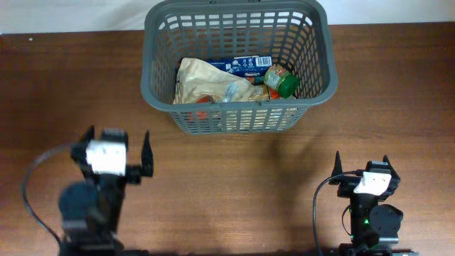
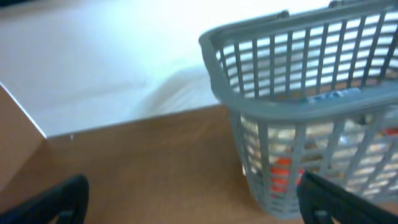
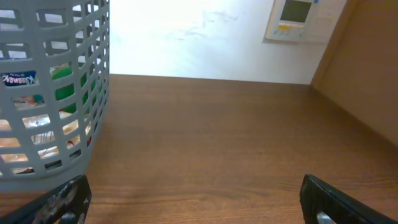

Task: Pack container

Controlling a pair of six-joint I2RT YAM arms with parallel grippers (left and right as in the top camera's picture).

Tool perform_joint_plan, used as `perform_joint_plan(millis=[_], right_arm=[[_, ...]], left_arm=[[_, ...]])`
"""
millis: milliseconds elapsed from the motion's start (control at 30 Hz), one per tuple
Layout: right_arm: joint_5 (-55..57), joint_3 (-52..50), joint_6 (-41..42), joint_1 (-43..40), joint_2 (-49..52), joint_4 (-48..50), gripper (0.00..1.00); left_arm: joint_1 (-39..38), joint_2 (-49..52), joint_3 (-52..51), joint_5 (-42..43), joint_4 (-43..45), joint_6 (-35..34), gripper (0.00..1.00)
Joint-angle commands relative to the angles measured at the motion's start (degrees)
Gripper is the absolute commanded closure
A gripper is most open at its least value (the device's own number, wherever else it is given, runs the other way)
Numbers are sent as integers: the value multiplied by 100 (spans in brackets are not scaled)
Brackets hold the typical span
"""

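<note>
L. gripper (image 1: 117,136) stood at the near-left of the wooden table (image 1: 234,192), its fingers (image 2: 56,200) spread wide apart over bare wood and pointed toward the far edge. The container (image 1: 240,121) – a grey slotted basket – sat upright at centre, at the far side of the table, well apart from both arms. In the L. wrist view it lay ahead and to the right of the fingers. Inside, from left: a crumpled tan bag (image 1: 202,80) took up most of the floor, with a red-orange item (image 1: 202,114) showing through the front lattice below it; type not legible. A blue printed packet (image 1: 245,67) lay toward the back wall, and a jar with a green lid (image 1: 282,82) lay tipped on its side at the right end, just clear of the bag. R. gripper (image 1: 361,162) stood at the near-right of the table, fingers (image 3: 339,202) likewise wide apart – basket ahead and to their left in the R. wrist view, green lid visible through the slots. A wall-mounted panel (image 3: 295,18) showed beyond the table's far edge.
</note>
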Motion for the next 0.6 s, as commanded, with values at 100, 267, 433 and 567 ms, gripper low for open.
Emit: perform_joint_plan(millis=[100,267,433,567], right_arm=[[-13,-61,50,35,-50,20,1],[-13,-61,48,35,-50,20,1],[-13,-61,50,35,-50,20,1],[-13,-61,48,35,-50,20,1]], left_arm=[[-2,-1469,-1611,-20,439,92,1],[-2,-2234,-2492,-17,516,92,1],[-2,-2500,-2968,-20,634,92,1],[-2,-2529,-3086,-22,800,92,1]])
